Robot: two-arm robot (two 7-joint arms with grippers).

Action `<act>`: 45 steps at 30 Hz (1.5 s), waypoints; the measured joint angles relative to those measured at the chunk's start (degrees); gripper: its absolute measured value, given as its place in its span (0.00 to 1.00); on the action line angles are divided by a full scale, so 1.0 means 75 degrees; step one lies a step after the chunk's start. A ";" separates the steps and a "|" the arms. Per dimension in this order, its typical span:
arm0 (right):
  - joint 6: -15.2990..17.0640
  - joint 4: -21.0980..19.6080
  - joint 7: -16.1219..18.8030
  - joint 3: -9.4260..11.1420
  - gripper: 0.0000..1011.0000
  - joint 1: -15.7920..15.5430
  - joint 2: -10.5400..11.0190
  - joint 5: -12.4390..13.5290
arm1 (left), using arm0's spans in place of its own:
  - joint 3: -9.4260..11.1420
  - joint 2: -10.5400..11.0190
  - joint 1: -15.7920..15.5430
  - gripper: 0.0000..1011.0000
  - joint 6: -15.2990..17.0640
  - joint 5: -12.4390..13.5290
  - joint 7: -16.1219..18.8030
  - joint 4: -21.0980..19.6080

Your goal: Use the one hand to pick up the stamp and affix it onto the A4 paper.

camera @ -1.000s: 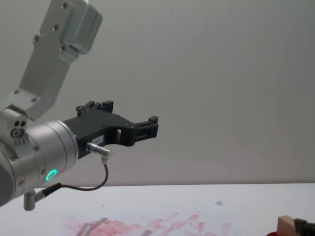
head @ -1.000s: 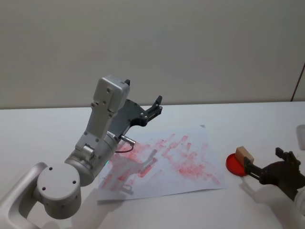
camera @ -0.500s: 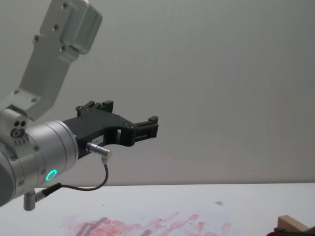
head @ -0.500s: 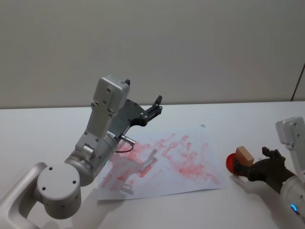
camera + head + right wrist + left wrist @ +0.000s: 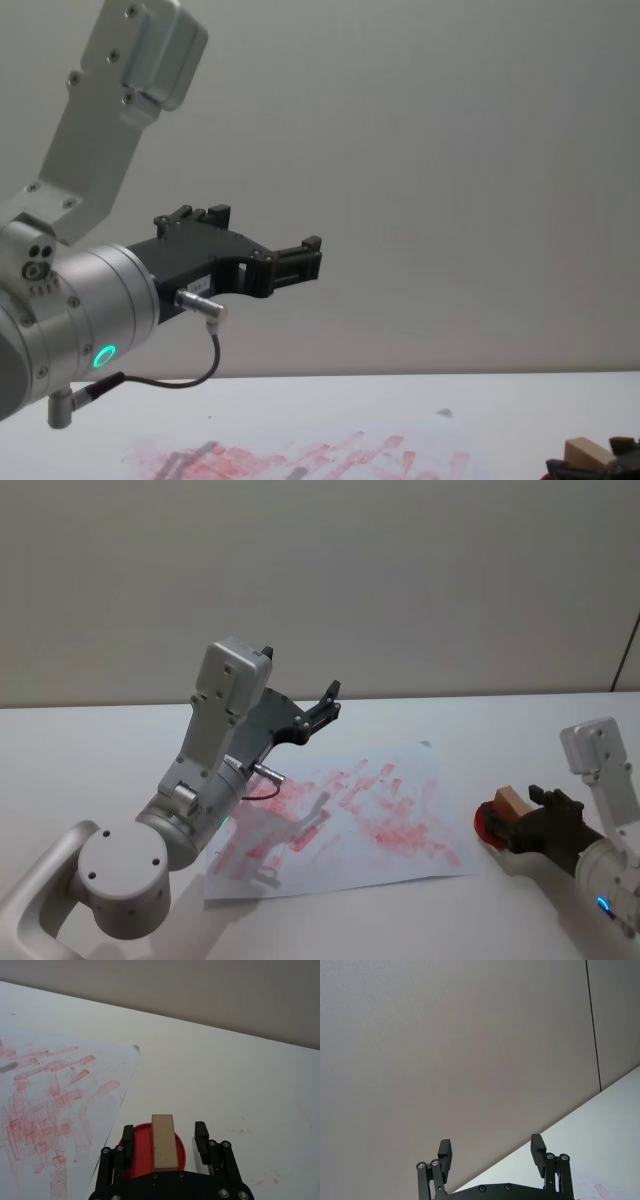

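The stamp, a small tan wooden block, stands on a red round pad just right of the A4 paper, a white sheet smeared with red prints. My right gripper is low at the pad and open. In the right wrist view its fingers stand on either side of the stamp with a gap on each side. The chest view shows the stamp at the bottom right. My left gripper is held high above the paper's far edge, open with nothing in it.
The white table runs to a plain grey wall. My left arm's silver wrist and elbow loom over the paper's left part. A few faint red marks lie on the table right of the pad.
My right gripper has moved forward and left onto the pad, so its fingers now straddle the stamp. The left arm has not moved.
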 joint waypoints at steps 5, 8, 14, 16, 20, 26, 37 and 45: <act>0.0006 0.0066 0.0043 -0.0011 0.62 0.0054 -0.0028 -0.0036 | 0.0000 0.0000 0.0000 0.99 0.0000 0.0000 0.0000 0.0000; 0.0010 0.0103 0.0065 -0.0017 0.50 0.0089 -0.0043 -0.0057 | 0.0000 0.0000 0.0000 0.99 0.0000 0.0000 0.0000 0.0000; 0.0014 0.0138 0.0091 -0.0022 0.33 0.0121 -0.0058 -0.0076 | 0.0000 0.0000 0.0000 0.99 0.0000 0.0000 0.0000 0.0000; 0.0015 0.0150 0.0100 -0.0025 0.27 0.0129 -0.0062 -0.0083 | 0.0000 0.0000 0.0000 0.99 0.0000 -0.0001 0.0000 0.0000; -0.0007 0.0150 0.0101 -0.0028 0.22 0.0129 -0.0063 -0.0101 | 0.0000 0.0000 0.0000 0.99 0.0000 0.0000 0.0000 0.0000; -0.0201 0.0120 0.0097 -0.0033 0.22 0.0142 -0.0070 -0.0186 | 0.0000 0.0000 0.0000 0.99 0.0000 0.0000 0.0000 0.0000; -0.0836 0.0044 0.0289 -0.0094 0.22 0.0357 -0.0183 -0.0438 | 0.0000 0.0000 0.0000 0.99 0.0000 0.0000 0.0000 0.0000; -0.1312 0.0256 0.0862 -0.0234 0.22 0.0761 -0.0466 -0.0456 | 0.0000 0.0000 0.0000 0.99 0.0000 0.0000 0.0000 0.0000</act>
